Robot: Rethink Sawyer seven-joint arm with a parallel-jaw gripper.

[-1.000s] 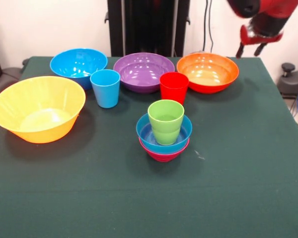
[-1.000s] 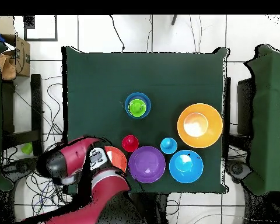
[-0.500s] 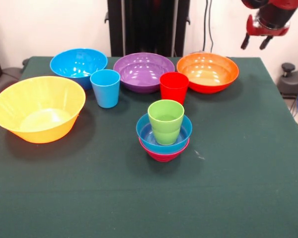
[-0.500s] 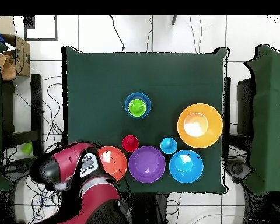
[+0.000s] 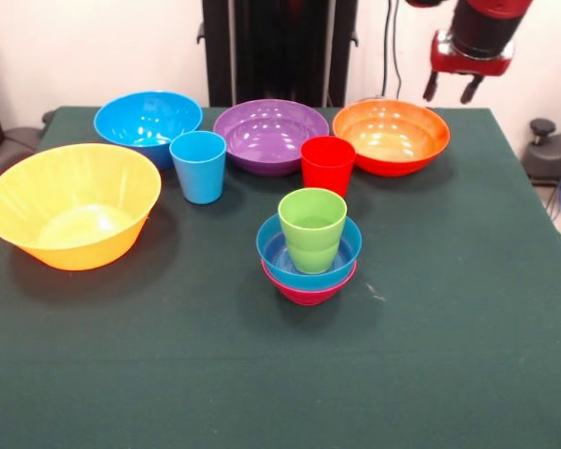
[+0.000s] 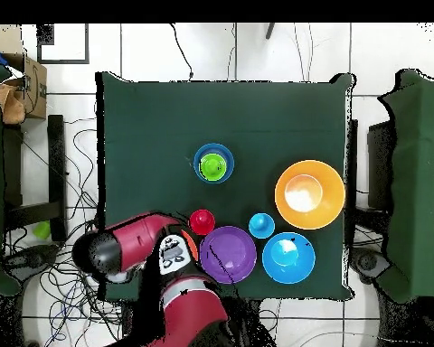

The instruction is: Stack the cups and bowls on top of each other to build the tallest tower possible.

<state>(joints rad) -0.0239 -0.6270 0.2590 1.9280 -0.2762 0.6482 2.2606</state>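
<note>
Green table (image 5: 467,355), cardboard box (image 6: 26,89), floor cables (image 6: 67,271)

A robotics lab: a green-clothed table (image 5: 467,374) set with bright plastic bowls stands on a white tiled floor (image 6: 257,50) strewn with loose cables (image 6: 49,271), a black equipment column (image 5: 279,47) against the plain wall behind.

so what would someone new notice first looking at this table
Probably the yellow bowl, the biggest thing there, at the front view's left edge. Next the small pile mid-table: a green cup standing in a small blue bowl nested in a magenta bowl. The red gripper hangs open above the orange bowl at the far right of the back row.
</note>
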